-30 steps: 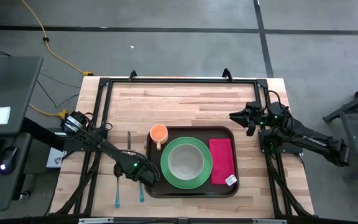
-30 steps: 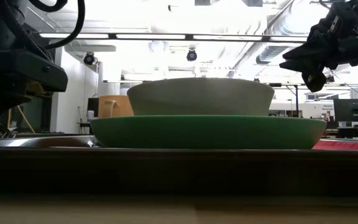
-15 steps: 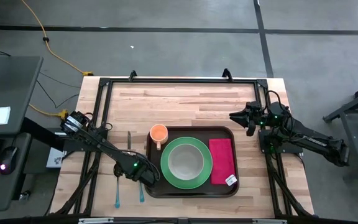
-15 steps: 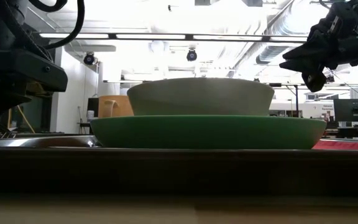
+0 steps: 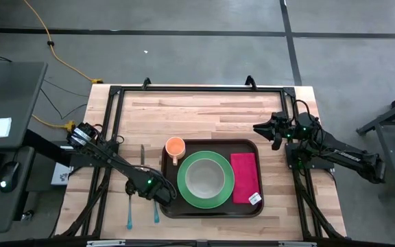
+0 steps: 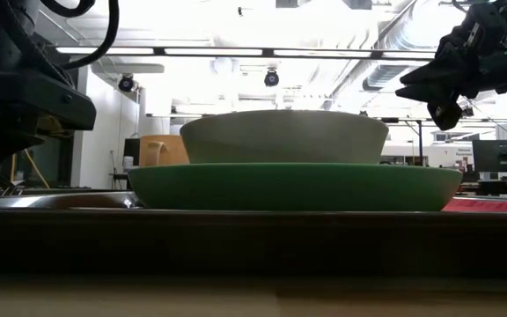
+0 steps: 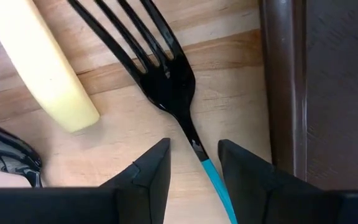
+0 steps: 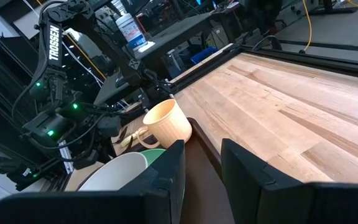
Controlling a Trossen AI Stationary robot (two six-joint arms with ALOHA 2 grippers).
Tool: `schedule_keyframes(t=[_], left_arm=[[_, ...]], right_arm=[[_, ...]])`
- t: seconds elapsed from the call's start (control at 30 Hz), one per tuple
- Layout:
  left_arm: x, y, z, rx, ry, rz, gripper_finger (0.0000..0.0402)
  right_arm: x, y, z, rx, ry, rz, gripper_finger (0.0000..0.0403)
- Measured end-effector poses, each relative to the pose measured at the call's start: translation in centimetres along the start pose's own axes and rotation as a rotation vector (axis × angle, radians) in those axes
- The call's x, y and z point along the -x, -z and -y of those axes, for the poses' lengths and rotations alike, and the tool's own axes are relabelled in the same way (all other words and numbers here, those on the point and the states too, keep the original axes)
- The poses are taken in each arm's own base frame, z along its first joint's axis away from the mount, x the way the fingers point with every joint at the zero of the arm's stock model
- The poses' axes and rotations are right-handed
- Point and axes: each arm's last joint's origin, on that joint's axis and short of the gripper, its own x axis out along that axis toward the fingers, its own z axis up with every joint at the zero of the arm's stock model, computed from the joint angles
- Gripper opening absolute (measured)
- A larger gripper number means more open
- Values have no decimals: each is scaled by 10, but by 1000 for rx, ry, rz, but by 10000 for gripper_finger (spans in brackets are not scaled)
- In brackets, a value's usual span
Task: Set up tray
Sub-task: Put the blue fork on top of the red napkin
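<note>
Dark-brown plastic tray [image 5: 211, 212] at the tabletop's [image 5: 204, 113] near edge, likely stiff, light, slick, best gripped by its raised rim; left gripper [image 7: 193, 163] fingers spread astride a fork [image 7: 160, 81] beside it; right gripper [image 8: 202, 163] fingers apart, empty.

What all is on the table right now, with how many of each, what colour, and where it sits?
tray: one, dark brown, near middle of the wooden table.
plate: one, green, centre of the tray.
bowl: one, pale, on the plate.
napkin: one, red-pink, in the tray, right of the plate.
cup: one, orange inside, tray's far left corner.
fork: one, black tines, teal handle, on the table just left of the tray.
other utensils: at least two, one teal-handled, on the table left of the tray.
left gripper: low over the fork, fingers straddling its neck, not closed on it.
right gripper: raised, right of the tray, holding nothing.
</note>
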Motion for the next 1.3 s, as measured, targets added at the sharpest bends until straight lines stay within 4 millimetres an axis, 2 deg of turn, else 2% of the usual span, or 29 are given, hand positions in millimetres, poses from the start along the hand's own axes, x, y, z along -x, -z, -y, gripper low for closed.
schedule_keyframes(t=[0.37, 0.83, 1.13, 1.3], left_arm=[[2, -18, 5, 77, -25, -59, 172], [1, -20, 5, 109, -33, -75, 169], [1, -21, 4, 113, -45, -69, 103], [-5, -21, 5, 116, -73, -65, 73]], right_arm=[[0, 0, 0, 0, 0, 0, 83], [0, 0, 0, 0, 1, 0, 83], [0, 0, 0, 0, 1, 0, 83], [0, 0, 0, 0, 1, 0, 83]])
